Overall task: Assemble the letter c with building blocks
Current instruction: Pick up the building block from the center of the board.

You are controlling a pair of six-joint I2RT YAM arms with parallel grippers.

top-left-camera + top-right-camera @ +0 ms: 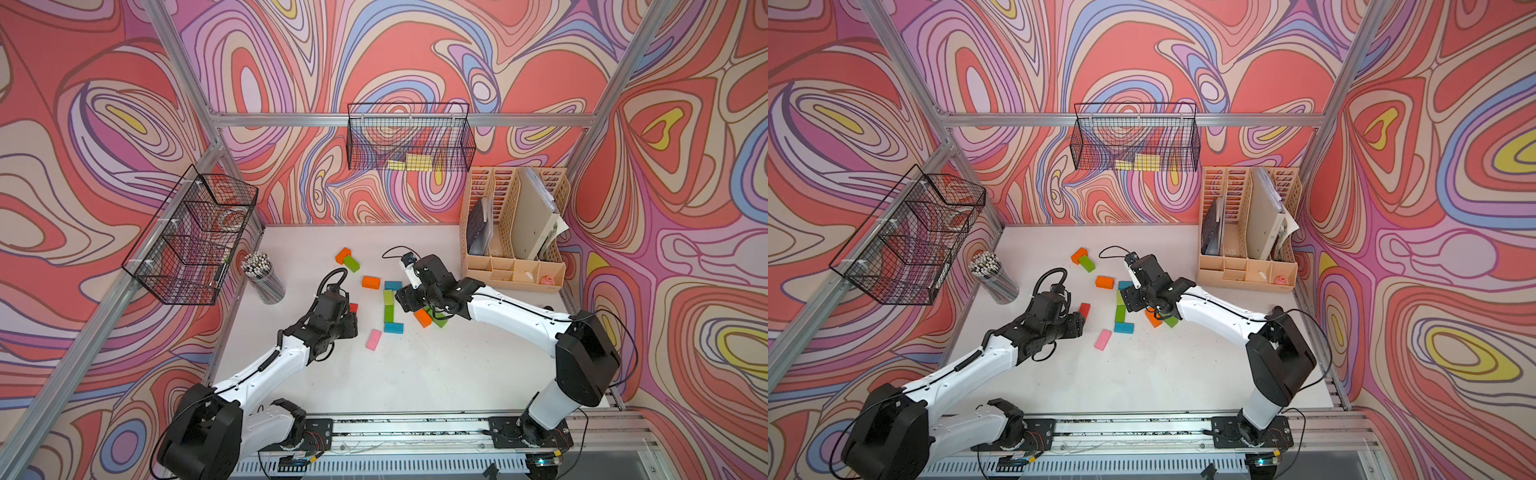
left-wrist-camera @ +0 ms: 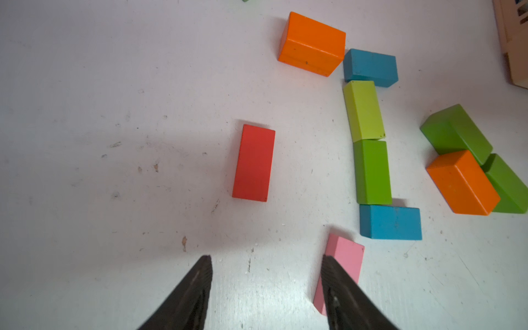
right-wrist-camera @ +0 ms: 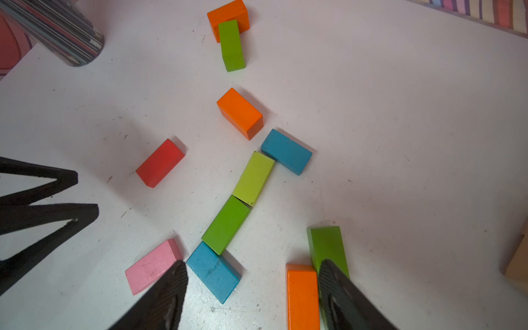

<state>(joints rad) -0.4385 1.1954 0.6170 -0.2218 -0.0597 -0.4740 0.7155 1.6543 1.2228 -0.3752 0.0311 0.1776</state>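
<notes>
On the white table [image 1: 415, 374], the right arm [image 1: 511, 311] hides part of an orange block [image 1: 422, 318] and a green block [image 1: 440, 323] in both top views. Both the left gripper [image 2: 265, 260] and right gripper [image 3: 253, 264] hang spread and empty. A blue-green-green-blue row of blocks [image 2: 372, 171] lies mid-table; the left gripper's finger [image 2: 340, 291] cuts off the pink block [image 2: 347, 254] beside it.

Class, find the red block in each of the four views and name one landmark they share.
In a top view: red block just above-left of the pink block.
In a top view: likewise above-left of it.
Left wrist: picture centre.
Right wrist: left of centre.
Shared landmark: the pink block, in all four.
</notes>
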